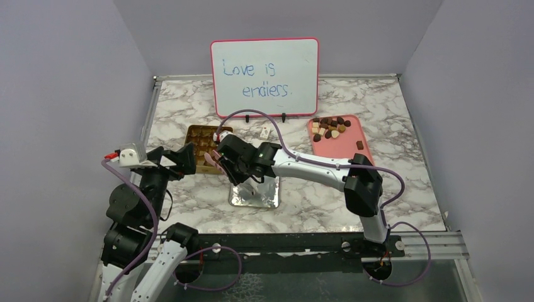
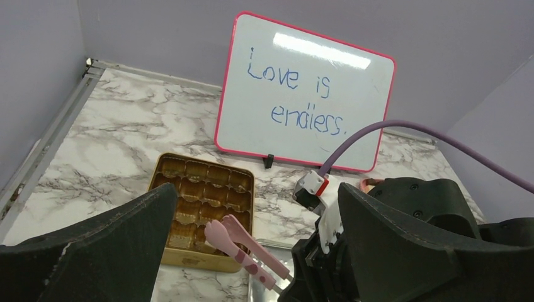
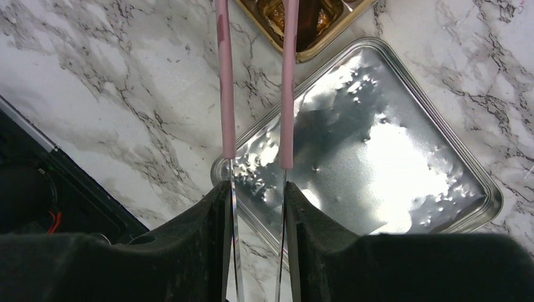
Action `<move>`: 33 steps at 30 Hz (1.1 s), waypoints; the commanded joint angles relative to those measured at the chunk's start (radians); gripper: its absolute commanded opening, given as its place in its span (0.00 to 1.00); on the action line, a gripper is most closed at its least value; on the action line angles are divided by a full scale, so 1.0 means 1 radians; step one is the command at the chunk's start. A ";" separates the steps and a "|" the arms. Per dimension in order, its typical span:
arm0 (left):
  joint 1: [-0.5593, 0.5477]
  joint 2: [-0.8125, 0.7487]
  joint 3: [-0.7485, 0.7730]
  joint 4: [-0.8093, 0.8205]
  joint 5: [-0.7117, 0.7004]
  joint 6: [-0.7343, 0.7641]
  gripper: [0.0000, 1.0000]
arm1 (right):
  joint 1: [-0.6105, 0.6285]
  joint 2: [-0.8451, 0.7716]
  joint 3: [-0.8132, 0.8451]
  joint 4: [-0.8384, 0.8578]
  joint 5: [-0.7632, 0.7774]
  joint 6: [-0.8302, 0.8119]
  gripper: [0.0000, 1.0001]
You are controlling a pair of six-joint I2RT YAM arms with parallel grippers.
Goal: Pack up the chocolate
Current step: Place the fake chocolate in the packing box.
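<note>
One pair of tongs (image 2: 242, 250), one gold tin (image 2: 203, 189), one tray (image 1: 347, 148) of chocolate (image 1: 327, 128).

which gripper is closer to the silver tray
Right. The right gripper, holding pink tongs, hangs over the silver tray's edge; the left gripper sits farther left, at the gold tin's left edge.

Table top (image 1: 189, 113) is marble-patterned, white with grey veining. Plain lavender-grey walls close it in on three sides: back wall (image 1: 277, 19), left wall (image 1: 63, 94), right wall (image 1: 478, 94). A metal rail (image 1: 151, 107) runs along the left table edge, and a slotted metal bar (image 1: 434, 242) lies across the near edge. A pink-framed whiteboard (image 1: 264, 77) stands upright at the back, hand-lettered in blue "Love is endless." A bright streak of light glare (image 2: 321, 50) shows near its top.
</note>
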 commanded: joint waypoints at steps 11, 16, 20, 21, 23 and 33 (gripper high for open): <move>-0.008 0.035 -0.086 0.023 0.021 -0.080 0.99 | 0.004 -0.233 -0.132 -0.022 0.130 -0.015 0.37; -0.007 0.131 -0.098 0.029 0.095 -0.134 0.99 | 0.004 -0.344 -0.238 -0.009 0.181 -0.029 0.37; -0.007 0.213 -0.130 0.087 0.195 -0.165 0.99 | 0.004 -0.420 -0.300 0.020 0.159 -0.066 0.37; -0.007 0.234 -0.147 0.120 0.229 -0.172 0.99 | 0.004 -0.430 -0.303 0.018 0.138 -0.075 0.37; -0.007 0.287 -0.165 0.178 0.315 -0.176 0.99 | 0.004 -0.450 -0.305 0.011 0.128 -0.077 0.37; -0.007 0.558 -0.163 0.191 0.398 -0.137 0.98 | 0.004 -0.551 -0.354 0.005 0.159 -0.077 0.37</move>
